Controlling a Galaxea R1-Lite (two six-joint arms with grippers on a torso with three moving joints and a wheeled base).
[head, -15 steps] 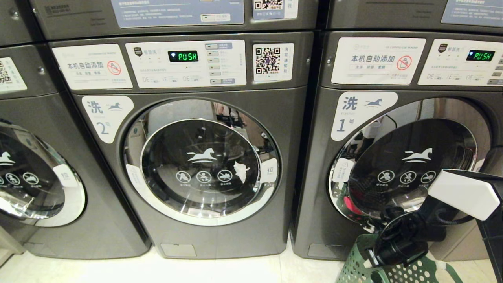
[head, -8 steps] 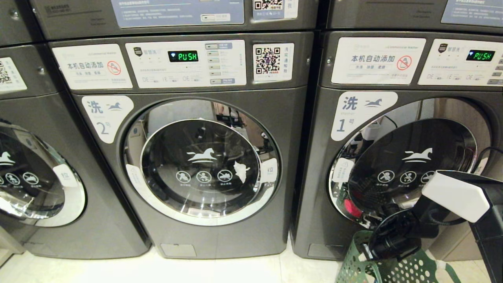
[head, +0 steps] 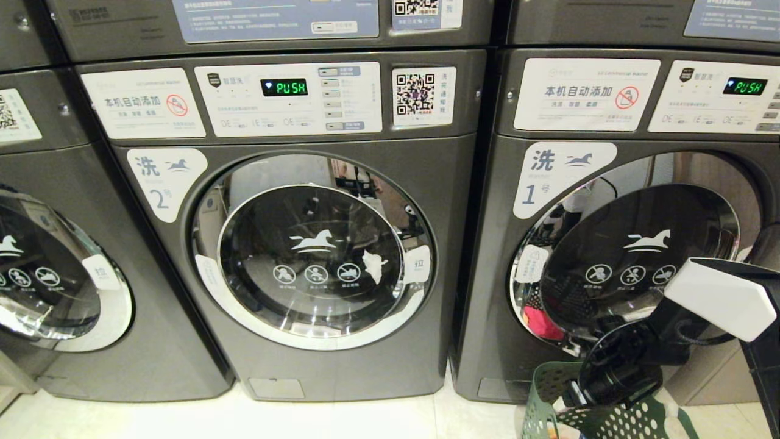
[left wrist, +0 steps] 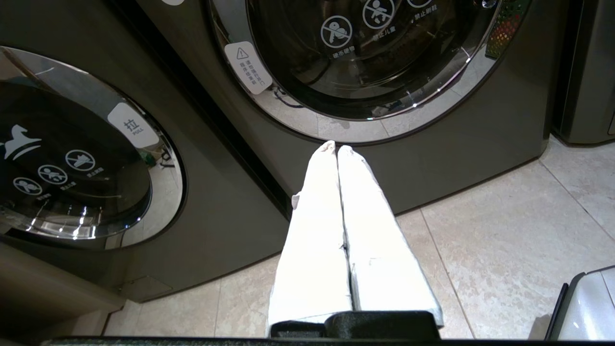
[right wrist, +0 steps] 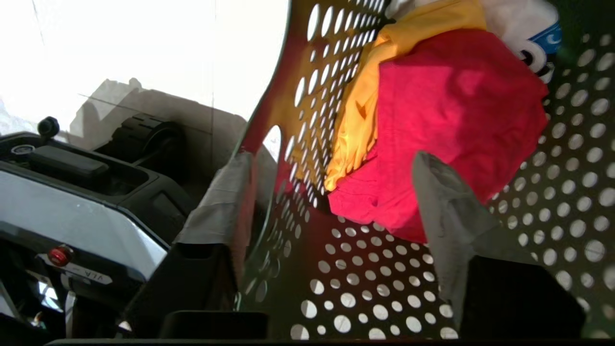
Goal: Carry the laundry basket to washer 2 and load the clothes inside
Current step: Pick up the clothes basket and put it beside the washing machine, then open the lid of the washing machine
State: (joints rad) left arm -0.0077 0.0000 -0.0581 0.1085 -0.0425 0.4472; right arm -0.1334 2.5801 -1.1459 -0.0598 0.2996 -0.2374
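Filling the head view's centre, washer 2 (head: 292, 256) has its chrome-ringed door closed; the grey washer labelled 1 (head: 609, 244) stands at 3 o'clock of it. The laundry basket (head: 548, 390) sits on the floor at 5 o'clock, before washer 1. The right gripper (right wrist: 331, 192) straddles the basket's perforated wall, fingers spread, one outside, one inside beside the clothes (right wrist: 432, 120), pink-red, yellow, white. The left gripper (left wrist: 336, 149) hangs low near washer fronts, fingers pressed together, empty.
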